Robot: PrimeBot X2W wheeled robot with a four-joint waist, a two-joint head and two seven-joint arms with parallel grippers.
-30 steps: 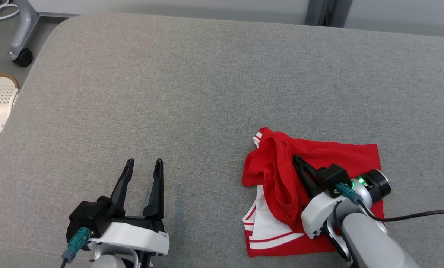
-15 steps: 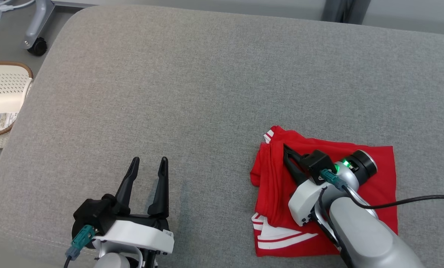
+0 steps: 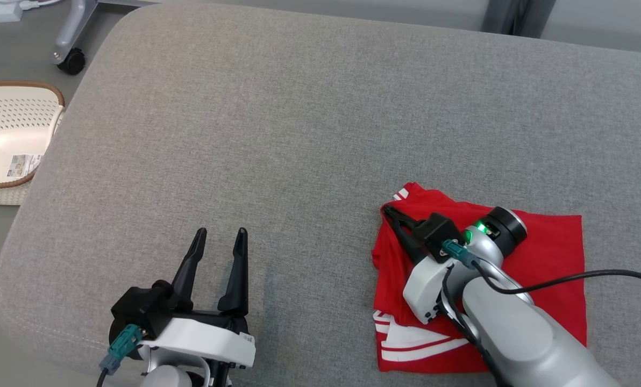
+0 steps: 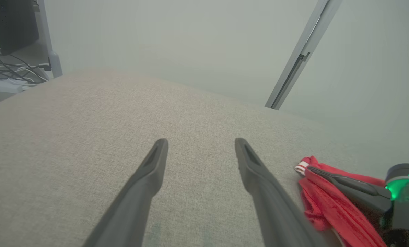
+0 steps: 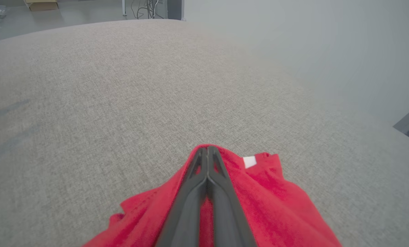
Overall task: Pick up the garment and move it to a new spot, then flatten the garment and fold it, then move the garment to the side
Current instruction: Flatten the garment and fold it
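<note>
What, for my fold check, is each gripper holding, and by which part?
The right gripper is shut on the red garment, pinching its folded edge at the far left corner. The left gripper is open, holding nothing.

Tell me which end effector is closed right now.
The right end effector: pinched shut on the red garment. The left end effector stands open over the grey cushion.

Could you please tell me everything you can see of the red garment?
The red garment looks like soft knit cloth with white stripe trim, a white panel at its near left corner and a small white tag. It lies folded into a rough square, rumpled along its left side, on the grey cushion, toward the robot's right. The right gripper lies across it, shut, pinching cloth at its far left corner.
</note>
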